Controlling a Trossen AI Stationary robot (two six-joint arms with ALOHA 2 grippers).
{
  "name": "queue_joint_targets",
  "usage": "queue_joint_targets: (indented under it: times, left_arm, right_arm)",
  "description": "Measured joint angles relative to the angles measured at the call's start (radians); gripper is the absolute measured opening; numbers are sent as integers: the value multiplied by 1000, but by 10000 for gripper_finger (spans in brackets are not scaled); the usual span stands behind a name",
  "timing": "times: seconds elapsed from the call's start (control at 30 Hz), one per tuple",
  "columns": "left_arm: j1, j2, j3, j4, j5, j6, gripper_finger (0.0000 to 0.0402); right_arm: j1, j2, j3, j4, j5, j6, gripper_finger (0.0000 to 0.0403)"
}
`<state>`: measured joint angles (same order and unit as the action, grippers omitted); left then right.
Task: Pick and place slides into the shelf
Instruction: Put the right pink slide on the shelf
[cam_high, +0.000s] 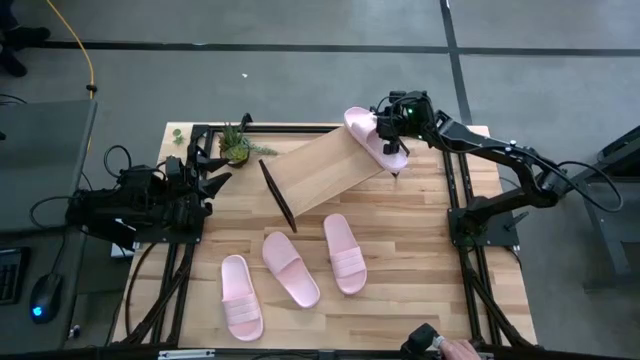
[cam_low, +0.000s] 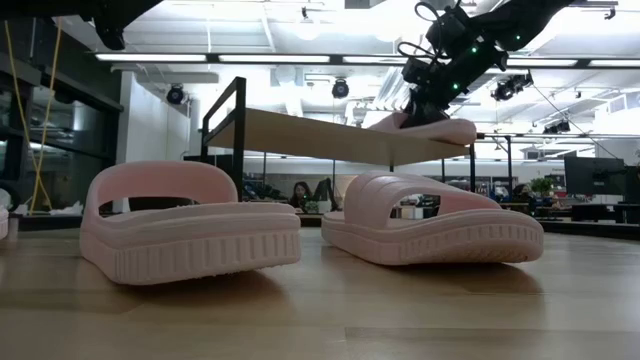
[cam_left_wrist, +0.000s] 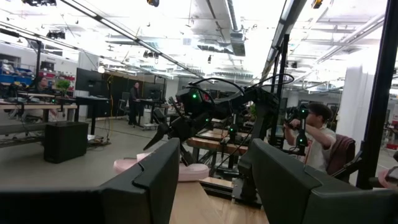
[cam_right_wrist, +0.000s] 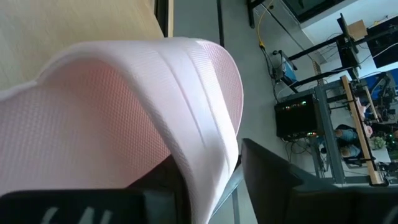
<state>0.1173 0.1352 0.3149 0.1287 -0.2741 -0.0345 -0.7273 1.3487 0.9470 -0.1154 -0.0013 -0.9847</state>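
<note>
The shelf (cam_high: 320, 175) is a slanted light-wood board in a black frame at the table's middle. One pale pink slide (cam_high: 366, 132) lies on its far right end, and my right gripper (cam_high: 392, 138) is opening at its strap from above. In the low view this slide (cam_low: 440, 129) sits on the board under the right gripper (cam_low: 428, 98). Three more slides (cam_high: 241, 311) (cam_high: 290, 268) (cam_high: 345, 253) lie sole-down on the table near the front. My left gripper (cam_high: 213, 171) waits open at the table's left edge, touching nothing. My right gripper is letting go of the slide's wide strap (cam_right_wrist: 186, 124), one finger (cam_right_wrist: 149, 196) under the strap and the other finger (cam_right_wrist: 280, 180) outside it. It comes from above, slanting from the table's right. The slide's sole lies on the shelf board's far right end (cam_low: 400, 140).
A small green plant (cam_high: 236, 145) stands at the shelf's far left corner. Black frame rails run along the table's left and right edges (cam_high: 460, 200). A person's hand (cam_high: 462, 350) shows at the near edge, and a person (cam_left_wrist: 314, 134) stands beyond the table.
</note>
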Motion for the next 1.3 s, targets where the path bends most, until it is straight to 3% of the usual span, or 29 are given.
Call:
queue_joint_targets:
  times: [0.6,1.3]
  left_arm:
    - [0,0,0,0,0,0,184]
    - [0,0,0,-5,0,0,184]
  right_arm:
    - [0,0,0,-10,-1,68,178]
    - [1,0,0,-48,8,142,177]
